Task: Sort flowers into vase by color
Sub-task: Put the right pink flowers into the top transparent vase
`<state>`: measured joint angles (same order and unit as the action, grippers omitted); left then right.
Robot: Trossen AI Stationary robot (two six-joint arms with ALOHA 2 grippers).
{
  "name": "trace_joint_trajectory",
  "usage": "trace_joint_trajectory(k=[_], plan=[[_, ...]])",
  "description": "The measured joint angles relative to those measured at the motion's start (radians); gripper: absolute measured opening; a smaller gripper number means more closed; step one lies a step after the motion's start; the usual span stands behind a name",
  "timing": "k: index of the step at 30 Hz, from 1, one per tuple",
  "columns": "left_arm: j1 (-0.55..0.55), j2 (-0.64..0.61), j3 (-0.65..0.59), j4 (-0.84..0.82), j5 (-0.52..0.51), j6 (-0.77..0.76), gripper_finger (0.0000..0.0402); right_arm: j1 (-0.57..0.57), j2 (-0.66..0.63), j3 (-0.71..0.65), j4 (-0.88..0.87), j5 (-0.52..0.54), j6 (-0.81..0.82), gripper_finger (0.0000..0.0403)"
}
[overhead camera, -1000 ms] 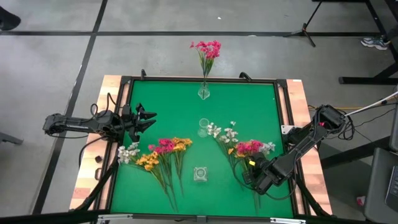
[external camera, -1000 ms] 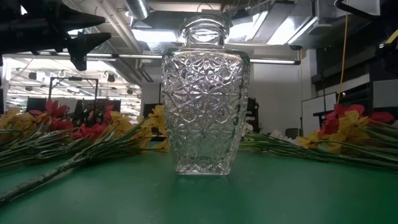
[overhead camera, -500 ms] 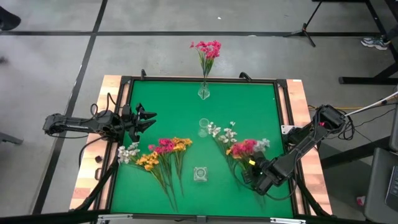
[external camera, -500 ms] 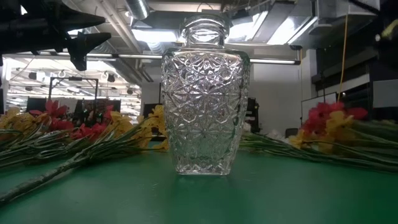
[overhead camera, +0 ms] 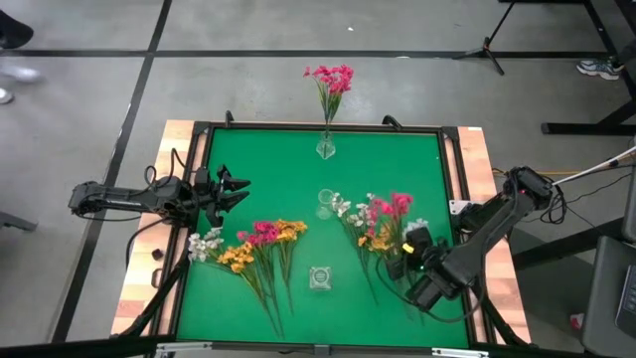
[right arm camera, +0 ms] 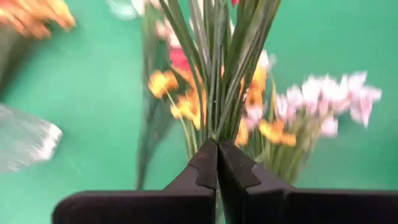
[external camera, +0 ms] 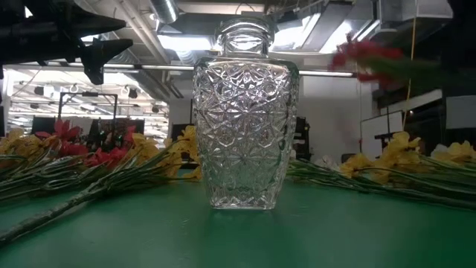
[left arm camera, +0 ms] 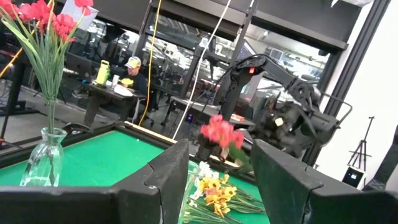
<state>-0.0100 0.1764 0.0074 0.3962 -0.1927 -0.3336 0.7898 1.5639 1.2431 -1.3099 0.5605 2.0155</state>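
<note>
Pink, white and yellow flowers lie in two heaps on the green mat, a left heap (overhead camera: 253, 244) and a right heap (overhead camera: 370, 227). Pink flowers (overhead camera: 330, 78) stand in a slim vase (overhead camera: 326, 149) at the far edge. A small clear vase (overhead camera: 324, 204) sits mid-table and a patterned glass vase (external camera: 245, 112) near the front. My right gripper (overhead camera: 405, 261) is shut on a pink sprig (overhead camera: 393, 204) raised over the right heap. My left gripper (overhead camera: 238, 189) hovers open at the table's left edge. My right gripper pinches several thin green stems (right arm camera: 214, 127) between its two fingertips (right arm camera: 205, 165), well below the blossoms. The fingers slant down from the near right. The stems fan out beyond the fingertips, and the pink blossoms (external camera: 364, 56) are lifted clear of the heap.
Yellow and white sprigs (right arm camera: 311, 99) stay on the mat under the raised stems. A raised frame and wooden boards (overhead camera: 477, 159) border the mat. Bare green mat (overhead camera: 397, 164) lies between the heaps and the far vase.
My right gripper has risen from the right heap and tipped less steeply downward. The pink sprig has come up with it: its blossoms have left the mat, now stand high above the heap and have swung toward the far edge. The yellow and white sprigs stay down.
</note>
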Motion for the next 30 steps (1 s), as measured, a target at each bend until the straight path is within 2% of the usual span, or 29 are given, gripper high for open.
trace_joint_trajectory(k=[7,12,14,24,30], plan=[[0.000,0.000,0.000,0.000,0.000,0.000,0.0172,0.000,0.000,0.122,-0.161,0.230,-0.003,0.0001],[0.000,0.000,0.000,0.000,0.000,0.003,0.0172,-0.019,0.000,0.153,-0.231,0.545,-0.031,0.0001],[0.000,0.000,0.000,0.000,0.000,0.003,0.0172,-0.053,0.000,0.154,-0.258,0.639,-0.031,0.0000],[0.000,0.000,0.000,0.000,0.000,0.004,0.0172,-0.333,0.000,0.149,-0.235,0.943,-0.269,0.0000],[0.000,0.000,0.000,0.000,0.000,0.005,0.0172,-0.477,-0.005,0.149,-0.261,0.961,-0.305,0.0000]])
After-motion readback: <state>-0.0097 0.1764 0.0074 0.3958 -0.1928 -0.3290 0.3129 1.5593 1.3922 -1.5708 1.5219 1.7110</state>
